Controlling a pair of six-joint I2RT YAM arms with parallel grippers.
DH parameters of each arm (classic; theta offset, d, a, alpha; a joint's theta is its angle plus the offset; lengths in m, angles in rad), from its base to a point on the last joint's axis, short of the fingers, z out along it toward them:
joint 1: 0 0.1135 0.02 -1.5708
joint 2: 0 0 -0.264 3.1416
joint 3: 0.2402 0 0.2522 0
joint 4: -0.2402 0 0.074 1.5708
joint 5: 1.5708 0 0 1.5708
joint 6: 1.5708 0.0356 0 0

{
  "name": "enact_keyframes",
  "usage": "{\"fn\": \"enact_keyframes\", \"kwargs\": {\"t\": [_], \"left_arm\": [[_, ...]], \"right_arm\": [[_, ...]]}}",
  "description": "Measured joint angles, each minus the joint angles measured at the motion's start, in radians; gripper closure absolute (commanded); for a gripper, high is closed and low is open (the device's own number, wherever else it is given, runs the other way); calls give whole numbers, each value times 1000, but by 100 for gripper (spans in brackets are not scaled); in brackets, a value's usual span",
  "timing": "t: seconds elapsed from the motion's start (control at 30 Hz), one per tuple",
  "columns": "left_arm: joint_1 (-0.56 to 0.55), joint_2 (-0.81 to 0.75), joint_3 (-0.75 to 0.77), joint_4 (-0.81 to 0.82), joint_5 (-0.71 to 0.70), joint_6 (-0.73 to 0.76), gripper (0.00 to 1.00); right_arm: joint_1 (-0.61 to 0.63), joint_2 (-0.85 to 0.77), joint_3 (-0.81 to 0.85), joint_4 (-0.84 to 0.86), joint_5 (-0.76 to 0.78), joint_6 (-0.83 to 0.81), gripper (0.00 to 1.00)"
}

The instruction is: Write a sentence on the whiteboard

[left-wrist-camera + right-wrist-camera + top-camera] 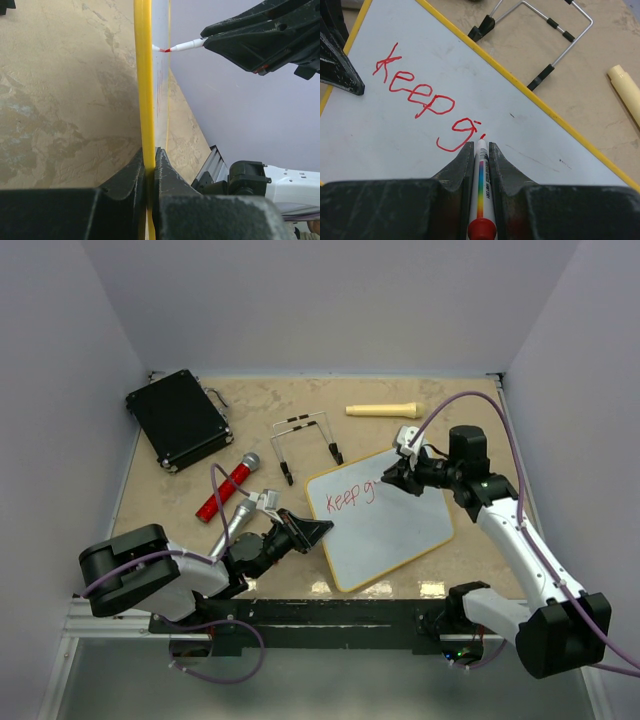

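Observation:
The whiteboard (385, 525) is held up tilted above the table, white with a yellow frame. Red writing (349, 498) on it reads "Keep g", also in the right wrist view (417, 95). My right gripper (392, 477) is shut on a white marker (481, 185) with a rainbow stripe and red end; its tip touches the board just right of the "g". My left gripper (318, 530) is shut on the board's left yellow edge (145, 100). The left wrist view shows the marker tip (170, 49) at the board.
A black case (178, 419) lies at the back left. A red-handled microphone (228, 487) and a silver one (232, 527) lie left of the board. A wire stand (305, 443) and a cream cylinder (383, 410) lie behind it.

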Motion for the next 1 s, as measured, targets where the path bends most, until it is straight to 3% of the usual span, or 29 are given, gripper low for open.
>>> {"fn": "enact_keyframes", "kwargs": {"t": [1.0], "left_arm": [[5, 11, 0, 8, 3, -8, 100]], "right_arm": [[1, 4, 0, 51, 63, 72, 100]]}}
